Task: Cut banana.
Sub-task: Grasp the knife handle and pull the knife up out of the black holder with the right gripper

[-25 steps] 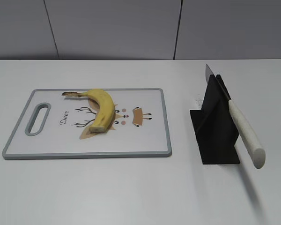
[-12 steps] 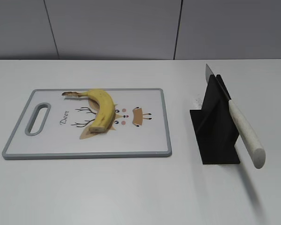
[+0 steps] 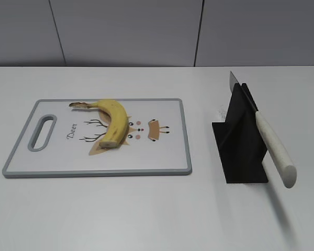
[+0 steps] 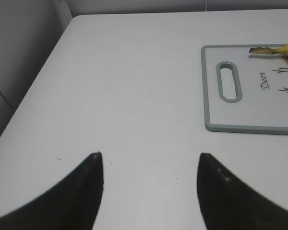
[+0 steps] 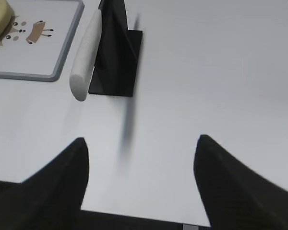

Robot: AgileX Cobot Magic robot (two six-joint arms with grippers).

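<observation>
A yellow banana (image 3: 113, 122) lies curved on a white cutting board with a grey rim (image 3: 178, 169) at the left of the exterior view. A knife with a white handle (image 3: 273, 149) rests slanted in a black stand (image 3: 242, 151) at the right. Neither arm shows in the exterior view. My left gripper (image 4: 149, 158) is open and empty over bare table, left of the board (image 4: 209, 96); the banana's stem tip (image 4: 273, 49) shows at the top right. My right gripper (image 5: 141, 141) is open and empty, near of the knife handle (image 5: 86, 52) and stand (image 5: 116, 57).
The white table (image 3: 146, 209) reaches a grey panelled wall at the back. The table's left edge (image 4: 38, 81) shows in the left wrist view. The board's corner (image 5: 62, 48) lies left of the stand in the right wrist view.
</observation>
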